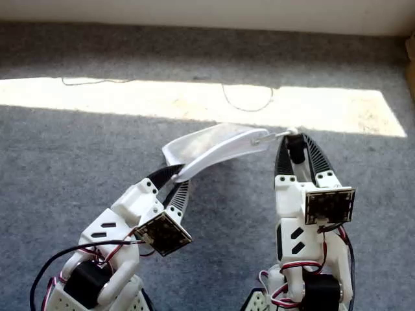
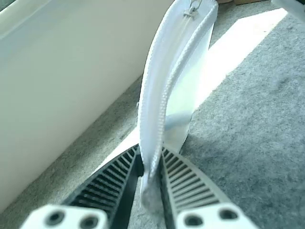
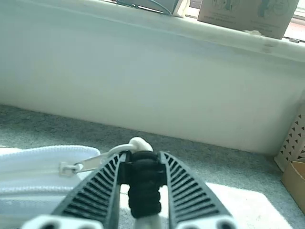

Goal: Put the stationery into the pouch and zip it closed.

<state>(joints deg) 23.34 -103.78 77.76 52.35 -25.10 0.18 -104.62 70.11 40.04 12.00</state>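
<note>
A white, partly clear zip pouch (image 1: pixel 214 148) hangs above the grey carpet, stretched between both arms. My left gripper (image 1: pixel 176 176) is shut on the pouch's near end; in the left wrist view the white zip edge (image 2: pixel 159 95) runs up from between the black ribbed fingers (image 2: pixel 188 183). My right gripper (image 1: pixel 295 144) is shut on the black corded zip pull (image 3: pixel 143 183) at the pouch's other end. The metal slider (image 3: pixel 71 167) sits at that end of the zip (image 3: pixel 43 164), next to the pull. I see no stationery outside the pouch.
Grey carpet (image 1: pixel 78 168) covers the floor, crossed by a bright band of sunlight (image 1: pixel 194 103) with a thin cable (image 1: pixel 246 103) lying in it. A pale wall (image 3: pixel 143 71) stands beyond, with cardboard boxes (image 3: pixel 243 14) on its ledge.
</note>
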